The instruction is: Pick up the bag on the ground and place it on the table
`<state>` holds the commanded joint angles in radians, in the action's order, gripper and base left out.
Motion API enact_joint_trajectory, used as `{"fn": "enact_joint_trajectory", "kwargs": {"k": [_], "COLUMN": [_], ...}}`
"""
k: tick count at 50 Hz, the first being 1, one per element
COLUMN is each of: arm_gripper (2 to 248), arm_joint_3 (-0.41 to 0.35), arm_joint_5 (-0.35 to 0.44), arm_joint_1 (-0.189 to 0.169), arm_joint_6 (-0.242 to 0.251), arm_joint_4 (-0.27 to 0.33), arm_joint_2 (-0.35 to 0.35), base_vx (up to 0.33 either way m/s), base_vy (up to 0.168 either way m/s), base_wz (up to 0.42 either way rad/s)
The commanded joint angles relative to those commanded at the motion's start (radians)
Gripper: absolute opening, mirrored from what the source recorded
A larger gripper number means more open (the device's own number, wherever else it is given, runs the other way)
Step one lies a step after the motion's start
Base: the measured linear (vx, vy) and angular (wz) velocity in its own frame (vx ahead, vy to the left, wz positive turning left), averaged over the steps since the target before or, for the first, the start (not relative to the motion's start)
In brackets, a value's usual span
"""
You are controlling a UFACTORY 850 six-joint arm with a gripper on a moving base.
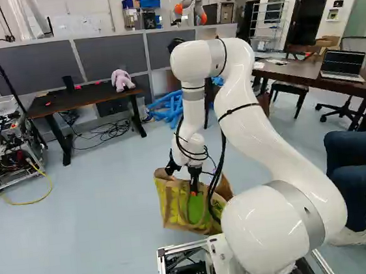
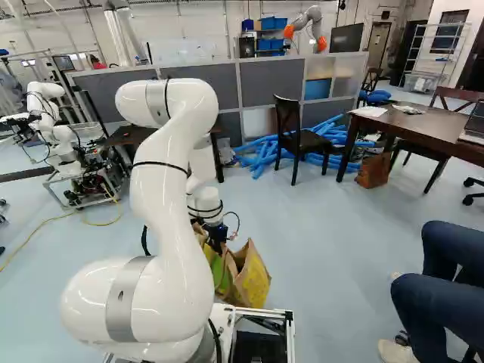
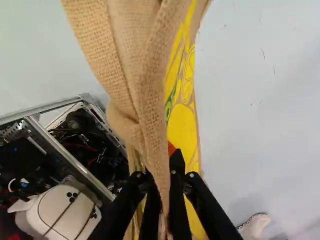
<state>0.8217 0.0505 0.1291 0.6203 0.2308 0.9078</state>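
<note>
Left base view has the black two-fingered hand (image 1: 194, 191) low ahead of the base, pinching a fold of the tan burlap bag with yellow and green print (image 1: 172, 200). Whether its bottom touches the pale blue floor (image 1: 81, 226), I can't tell; well beyond stands a dark wooden counter (image 1: 87, 98) bearing a pink plush toy (image 1: 122, 79).

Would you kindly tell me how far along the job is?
Grasping looks done: the gripper is shut on the bag. Lifting may be in hand, though I cannot tell whether it clears the floor. Carrying and placing remain: both the left table and right table in the left base view stand away from it.
</note>
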Motion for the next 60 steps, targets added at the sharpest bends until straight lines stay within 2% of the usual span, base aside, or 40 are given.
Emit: {"fn": "enact_joint_trajectory", "kwargs": {"k": [38,60], "arm_gripper": [22,22], "arm_joint_3": [-0.115,-0.156], "arm_joint_5": [-0.004,-0.079], "arm_joint_1": [0.001,-0.023], "arm_joint_6": [0.000,0.000], "arm_joint_4": [-0.113,-0.153], "arm_joint_2": [-0.176,-0.276], "base_vx": [0.000,0.000], "base_vy": [0.000,0.000], "base_wz": [0.000,0.000]}}
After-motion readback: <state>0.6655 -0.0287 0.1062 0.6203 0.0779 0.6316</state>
